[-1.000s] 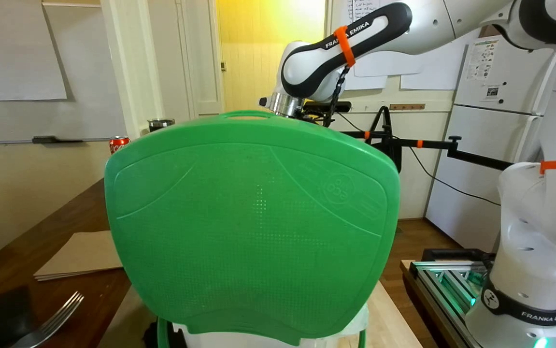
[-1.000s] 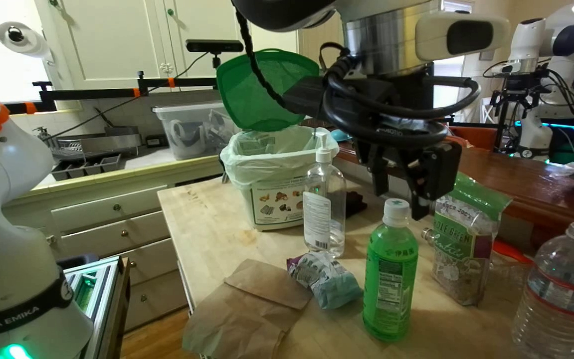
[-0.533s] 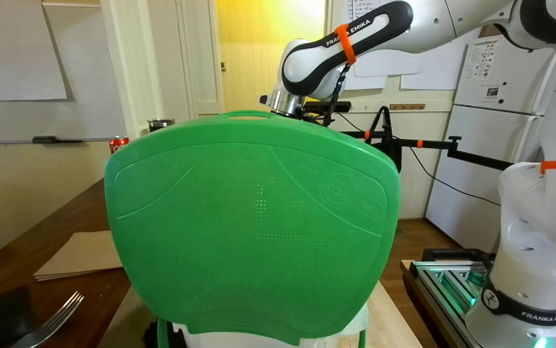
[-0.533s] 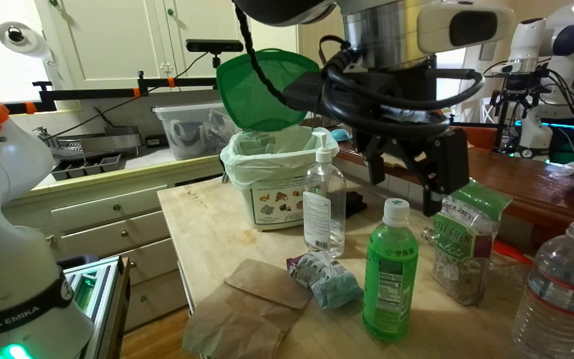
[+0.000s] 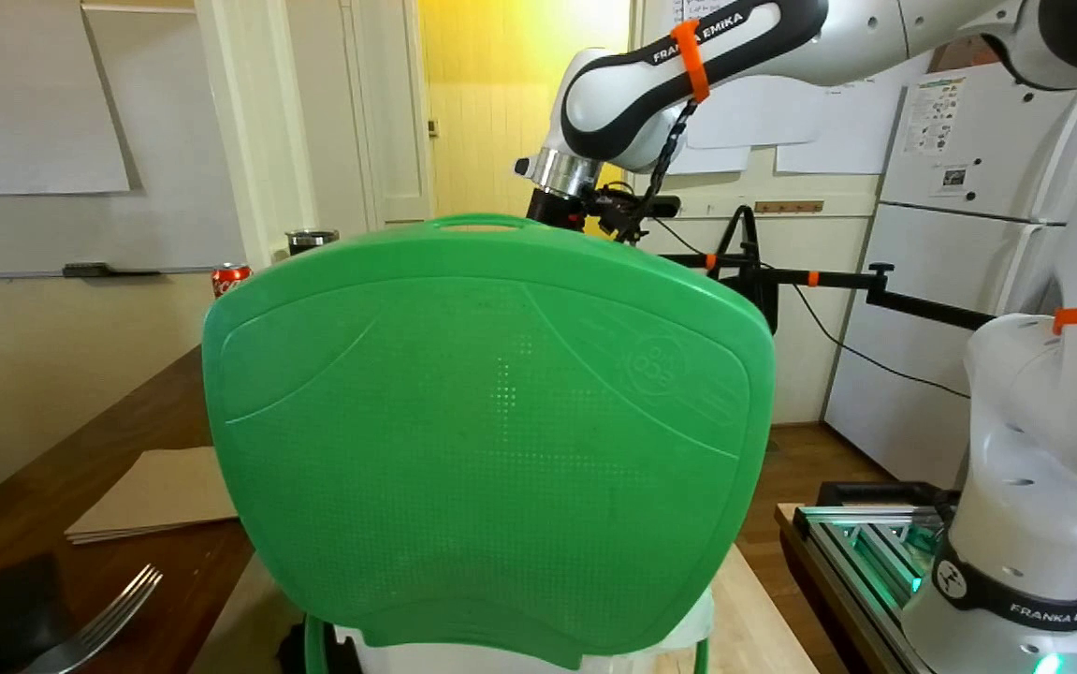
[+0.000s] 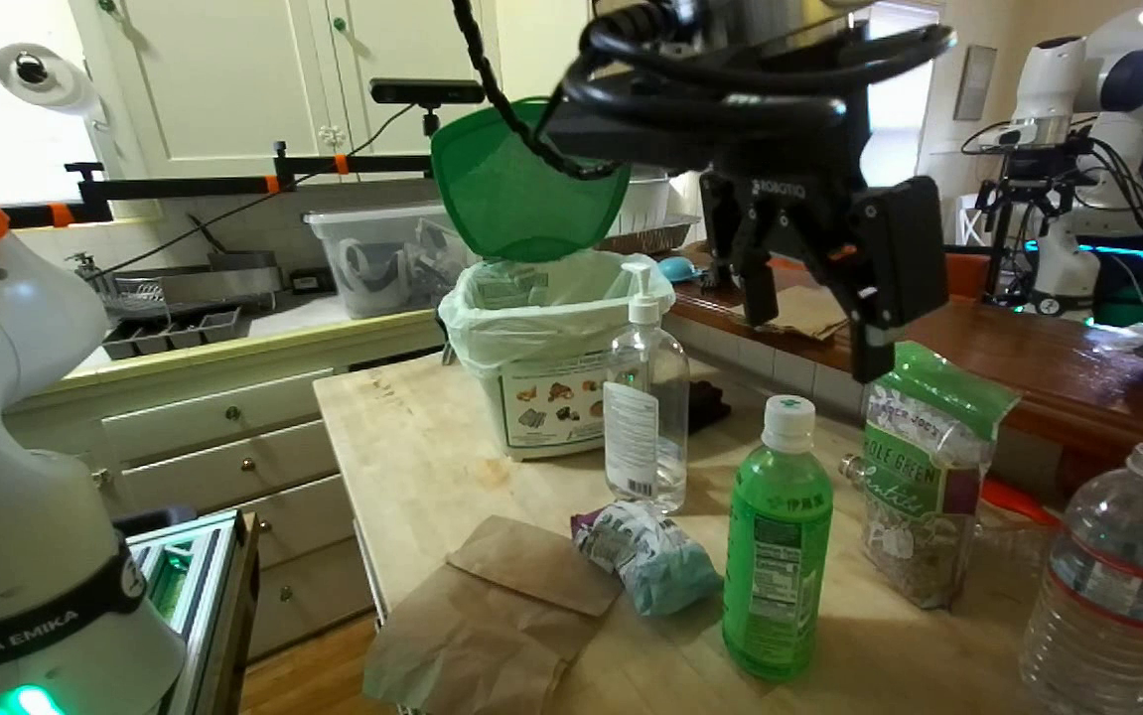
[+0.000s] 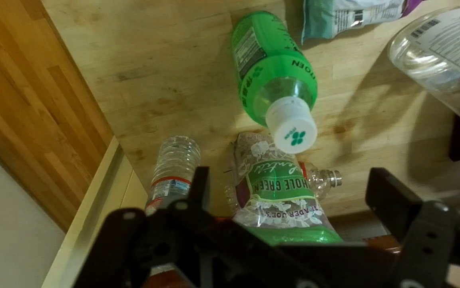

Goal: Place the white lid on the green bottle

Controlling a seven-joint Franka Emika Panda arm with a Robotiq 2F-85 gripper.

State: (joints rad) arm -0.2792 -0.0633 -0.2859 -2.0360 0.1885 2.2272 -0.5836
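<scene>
The green bottle stands upright on the wooden table. The white lid sits on its neck. In the wrist view the green bottle shows from above, with the white lid on top. My gripper is open and empty, above the lid in the image and apart from it. In the wrist view the fingers of my gripper are wide apart with nothing between them. In an exterior view a raised green bin lid hides the table, the bottle and the fingers.
A lentil bag stands beside the bottle, with a clear bottle lying behind it. A water bottle, a pump bottle, a crumpled packet, brown paper and a lined bin share the table.
My gripper has moved upward, away from the bottle's lid, and tilted a little, with its fingers staying open. The green bottle and its white lid have not moved.
</scene>
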